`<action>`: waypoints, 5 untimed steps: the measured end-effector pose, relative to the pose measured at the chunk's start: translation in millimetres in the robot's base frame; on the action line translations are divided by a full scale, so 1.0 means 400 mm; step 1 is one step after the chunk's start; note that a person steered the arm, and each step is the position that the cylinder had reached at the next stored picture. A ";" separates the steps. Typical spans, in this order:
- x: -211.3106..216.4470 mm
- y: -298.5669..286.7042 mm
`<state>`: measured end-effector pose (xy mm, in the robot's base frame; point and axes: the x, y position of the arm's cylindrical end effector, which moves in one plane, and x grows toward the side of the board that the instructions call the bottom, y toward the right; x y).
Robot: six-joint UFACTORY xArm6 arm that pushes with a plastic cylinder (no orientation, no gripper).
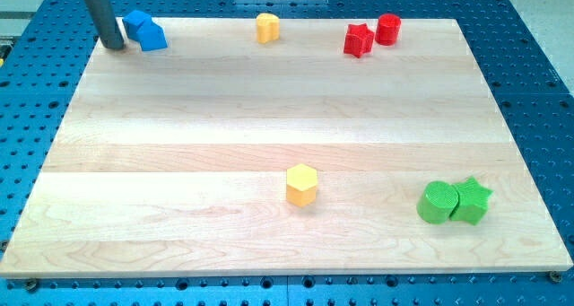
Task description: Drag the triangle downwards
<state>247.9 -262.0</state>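
Two blue blocks touch each other at the board's top left corner. The lower right one [152, 37] looks like the triangle. The upper left one [134, 21] looks like a cube or pentagon; its shape is unclear. My rod comes down from the view's top left, and my tip [115, 46] rests on the board's top left edge. It sits just left of the two blue blocks, close to the upper one, and I cannot tell whether it touches it.
A yellow block [266, 27] sits at top centre. A red star [358, 40] and a red cylinder [387, 28] stand at top right. A yellow hexagon [301, 184] lies at lower centre. A green cylinder [436, 204] touches a green star [472, 200] at lower right.
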 end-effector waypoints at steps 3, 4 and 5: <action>0.082 0.249; 0.126 0.389; -0.024 0.404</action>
<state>238.5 -100.5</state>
